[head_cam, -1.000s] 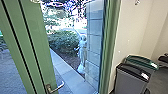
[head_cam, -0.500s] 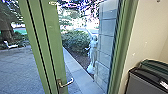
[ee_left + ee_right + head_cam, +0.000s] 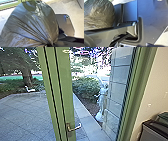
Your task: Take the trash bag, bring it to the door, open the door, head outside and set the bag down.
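1. Head view: a green-framed door (image 3: 66, 92) stands open, with a gap between its free edge and the green door frame (image 3: 138, 97) to the right. A metal lever handle (image 3: 75, 127) sits low on the leaf, near that edge.
2. Beyond the door lies a paved yard (image 3: 25, 114), and a pale stone strip (image 3: 87, 119) runs outward past the handle. A leafy hedge (image 3: 85, 88) grows alongside the strip. Next to the hedge is a pale statue (image 3: 102, 99), close to a block wall (image 3: 117, 94).
3. Farther out on the left are a tree trunk (image 3: 27, 77) and a small white figure (image 3: 30, 89) near the edge of the paving.
4. Indoors, right of the frame, are a cream wall (image 3: 155, 84) and a dark-topped bin (image 3: 152, 132), with a green-topped bin (image 3: 163, 116) just behind it.
5. Left wrist view: the left tool (image 3: 49, 45) is gripping the trash bag (image 3: 33, 23), whose dark, shiny plastic draws into tight folds at the grip. Pale floor (image 3: 66, 7) shows past the bag.
6. Right wrist view: the bag's rounded, crinkled side appears near the robot's dark plate. I cannot tell whether the right tool is open or closed.
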